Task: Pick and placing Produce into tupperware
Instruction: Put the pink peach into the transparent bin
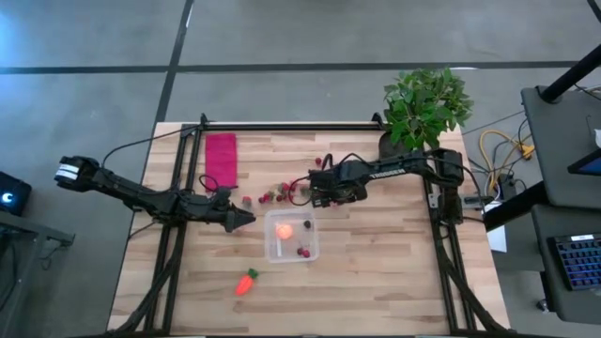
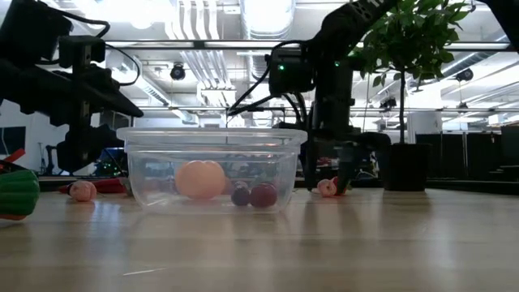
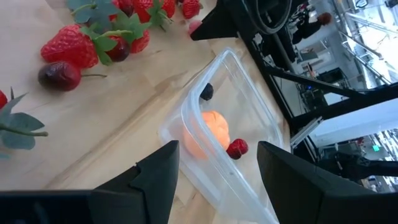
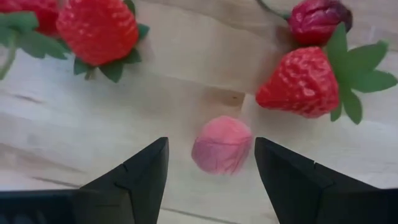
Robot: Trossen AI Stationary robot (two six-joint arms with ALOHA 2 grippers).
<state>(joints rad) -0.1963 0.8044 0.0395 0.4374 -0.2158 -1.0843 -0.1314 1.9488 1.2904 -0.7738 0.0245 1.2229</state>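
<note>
The right gripper [image 4: 211, 165] hangs low over a small pink berry [image 4: 222, 144] near the middle of the table [image 1: 394, 282], fingers open wide with the berry right between them and nothing held. To grab it well, go straight down, stay centered, and squeeze softly so it does not roll toward the strawberry [image 4: 303, 82] beside it. The tupperware [image 1: 291, 236] sits in the middle of the table with a round orange fruit [image 1: 285, 229] inside. The left gripper [image 1: 246, 218] waits open beside it, empty.
</note>
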